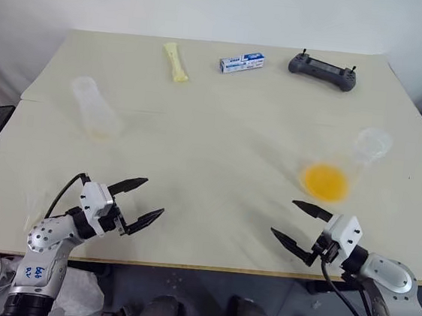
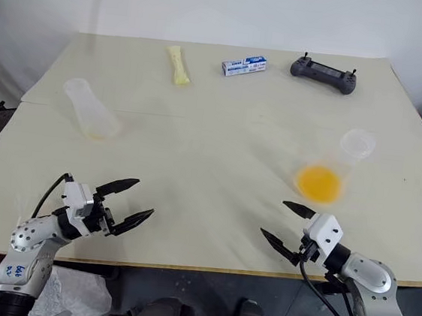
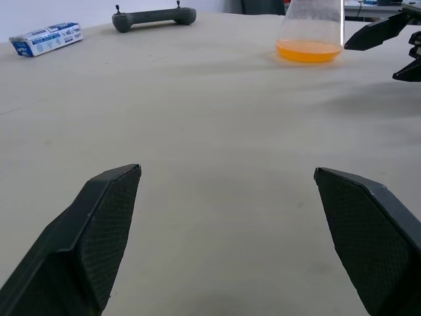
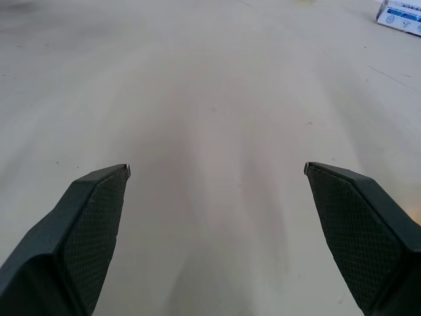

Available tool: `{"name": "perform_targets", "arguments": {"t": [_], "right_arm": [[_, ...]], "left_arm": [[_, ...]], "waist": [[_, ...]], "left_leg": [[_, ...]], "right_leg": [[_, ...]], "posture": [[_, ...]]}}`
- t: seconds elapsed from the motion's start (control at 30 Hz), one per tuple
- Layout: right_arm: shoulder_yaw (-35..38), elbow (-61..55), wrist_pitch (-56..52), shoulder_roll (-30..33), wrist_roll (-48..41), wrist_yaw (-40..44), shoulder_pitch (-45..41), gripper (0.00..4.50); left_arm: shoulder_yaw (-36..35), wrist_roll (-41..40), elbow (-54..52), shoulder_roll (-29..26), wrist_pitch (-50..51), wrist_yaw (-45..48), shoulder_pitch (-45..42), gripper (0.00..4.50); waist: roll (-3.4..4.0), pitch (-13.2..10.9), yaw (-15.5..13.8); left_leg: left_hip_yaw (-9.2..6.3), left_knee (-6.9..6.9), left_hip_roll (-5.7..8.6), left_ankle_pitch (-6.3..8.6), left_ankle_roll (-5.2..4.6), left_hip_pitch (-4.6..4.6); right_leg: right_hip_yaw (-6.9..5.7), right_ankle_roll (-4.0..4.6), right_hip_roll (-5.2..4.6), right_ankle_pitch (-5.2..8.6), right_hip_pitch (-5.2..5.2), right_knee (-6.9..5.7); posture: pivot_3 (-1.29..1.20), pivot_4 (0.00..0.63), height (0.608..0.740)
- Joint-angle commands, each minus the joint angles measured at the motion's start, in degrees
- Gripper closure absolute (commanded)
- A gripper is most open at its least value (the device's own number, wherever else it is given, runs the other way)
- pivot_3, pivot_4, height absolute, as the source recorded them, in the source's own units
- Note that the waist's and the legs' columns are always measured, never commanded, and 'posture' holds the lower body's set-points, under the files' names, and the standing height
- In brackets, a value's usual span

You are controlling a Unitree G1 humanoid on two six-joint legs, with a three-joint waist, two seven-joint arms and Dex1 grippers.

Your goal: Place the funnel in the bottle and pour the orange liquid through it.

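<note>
The clear bottle (image 1: 92,108) stands at the table's left, wide base tapering to a narrow neck. The orange liquid (image 1: 324,181) lies shallow in a clear wide-mouthed cup (image 1: 369,144) at the right, also seen in the left wrist view (image 3: 309,50). A faint clear shape (image 1: 32,205) sits by the left front edge; whether it is the funnel I cannot tell. My left gripper (image 1: 154,197) is open over the front left of the table, well short of the bottle. My right gripper (image 1: 284,217) is open at the front right, just short of the cup. Both hold nothing.
Along the table's far side lie a yellow packet (image 1: 176,62), a blue-and-white box (image 1: 242,62) and a black handheld controller (image 1: 322,70). The cream table (image 1: 212,143) is bare between the two grippers. Its front edge runs just under both wrists.
</note>
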State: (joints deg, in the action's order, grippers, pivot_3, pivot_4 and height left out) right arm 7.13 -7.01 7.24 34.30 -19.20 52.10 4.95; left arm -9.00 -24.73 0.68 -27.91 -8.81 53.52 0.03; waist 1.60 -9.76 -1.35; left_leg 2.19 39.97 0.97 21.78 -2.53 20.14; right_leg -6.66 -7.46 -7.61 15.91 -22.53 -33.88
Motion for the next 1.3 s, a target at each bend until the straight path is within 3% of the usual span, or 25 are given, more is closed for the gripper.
{"name": "perform_targets", "arguments": {"t": [0.03, 0.3, 0.57, 0.77, 0.93, 1.13, 1.3], "right_arm": [[0.5, -1.6, 0.2, 0.0, -0.9, 0.0, -0.3, 0.05], [-0.7, -0.7, -0.3, -0.4, -1.1, 0.7, -1.9, 0.05], [-3.4, 3.8, -1.4, -1.6, -1.8, 3.6, -8.4, 0.05], [-6.7, 10.8, -1.7, -4.0, -1.8, 7.8, -17.1, 0.05], [-7.5, 15.6, -0.3, -5.7, -1.1, 9.2, -22.2, 0.05], [-7.8, 16.3, 0.5, -6.9, -0.9, 9.2, -23.2, 0.05], [-7.4, 12.2, -1.3, -7.4, -2.1, 8.1, -22.0, 0.05]], "left_arm": [[-1.1, -0.3, -1.5, -0.4, 1.1, -1.6, -0.9, 0.0], [-1.6, 0.1, -4.4, -0.5, 5.6, -6.1, -0.5, 0.0], [-8.6, -2.9, -11.8, -1.2, 10.6, -12.9, 2.8, 0.0], [-27.0, -10.1, -21.8, -2.5, 19.6, -22.9, 12.5, 0.0], [-32.7, -12.2, -24.0, -2.2, 24.3, -27.6, 15.9, 0.0], [-31.3, -11.4, -21.7, -3.7, 27.5, -32.6, 9.6, 0.0], [-26.4, -5.6, -10.4, -6.8, 26.7, -34.1, -2.3, 0.0]], "waist": [[0.0, 0.0, 0.0], [0.0, 0.0, 0.1], [-0.04, 0.0, 0.2], [-0.33, -0.2, 1.4], [-0.31, -0.2, 1.2], [-0.33, -0.2, 1.1], [-0.33, -0.2, 1.4]], "left_leg": [[0.0, 0.0, 0.0, 0.0, 0.0, 0.0], [0.0, 0.0, 0.0, 0.0, 0.0, 0.0], [-0.01, 0.01, -0.01, 0.0, 0.01, 0.0], [-0.13, 0.02, -0.18, 0.05, 0.1, 0.01], [-0.2, 0.02, -0.13, 0.08, 0.14, 0.01], [-0.27, 0.05, -0.1, 0.09, 0.14, 0.03], [-0.22, 0.04, -0.09, 0.09, 0.16, 0.02]], "right_leg": [[0.0, 0.0, 0.0, 0.0, 0.0, 0.0], [0.01, -0.01, 0.01, 0.0, 0.0, 0.0], [0.04, -0.01, -0.01, 0.0, -0.01, -0.01], [0.34, 0.0, -0.01, 0.0, -0.01, -0.02], [0.34, 0.0, -0.04, 0.0, 0.01, -0.01], [0.34, 0.0, -0.04, 0.0, 0.02, -0.04], [0.27, 0.0, 0.06, 0.0, -0.05, -0.2]], "posture": [[0.0, 0.15, 0.74], [0.0, 0.15, 0.74], [0.0, 0.15, 0.74], [0.0, 0.15, 0.74], [0.0, 0.15, 0.74], [0.0, 0.15, 0.74], [0.0, 0.15, 0.74]]}}
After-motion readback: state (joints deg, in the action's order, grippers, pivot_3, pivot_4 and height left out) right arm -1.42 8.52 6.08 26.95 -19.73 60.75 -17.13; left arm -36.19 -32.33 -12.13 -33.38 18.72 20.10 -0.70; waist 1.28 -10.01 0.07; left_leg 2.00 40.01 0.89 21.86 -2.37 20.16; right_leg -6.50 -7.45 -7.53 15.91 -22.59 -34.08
